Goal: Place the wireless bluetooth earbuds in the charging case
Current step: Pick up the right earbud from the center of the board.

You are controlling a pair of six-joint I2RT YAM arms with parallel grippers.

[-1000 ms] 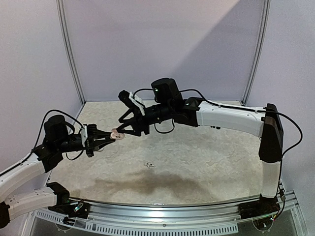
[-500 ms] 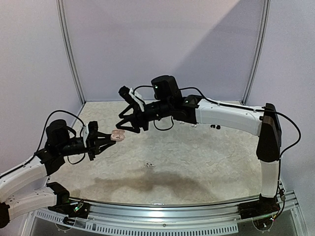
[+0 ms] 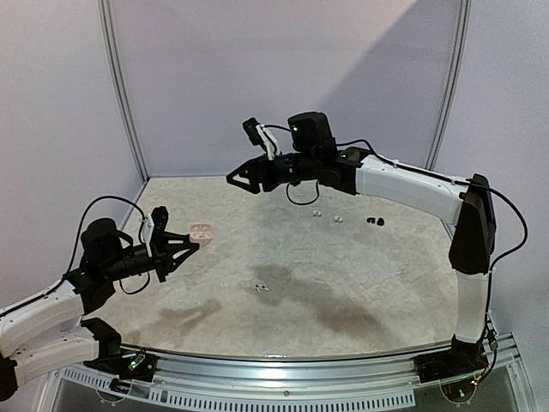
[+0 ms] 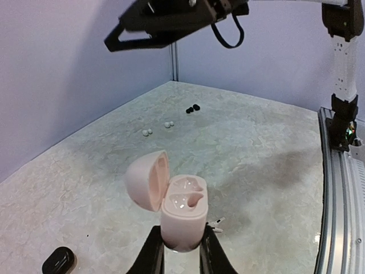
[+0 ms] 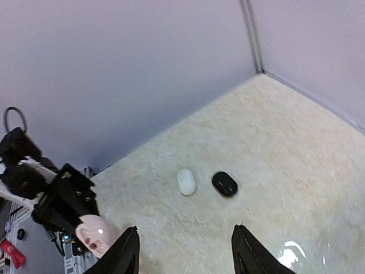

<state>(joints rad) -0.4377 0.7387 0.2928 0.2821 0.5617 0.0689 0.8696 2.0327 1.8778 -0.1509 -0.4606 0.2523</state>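
1. The left pincer (image 4: 181,244) is clamped on the base of the pink charging case (image 4: 183,211). It holds the case above the left side of the counter (image 3: 386,283) with the lid hinged open.
2. Both wells in the case are empty.
3. The right pincer (image 3: 236,178) hangs high at the far side, jaws apart and holding nothing.
4. The white earbuds (image 3: 317,212) and black earbuds (image 3: 375,221) lie on the far right of the counter.
5. Recommended: lower the right pincer over one bud only and close gently. Hold the case level.
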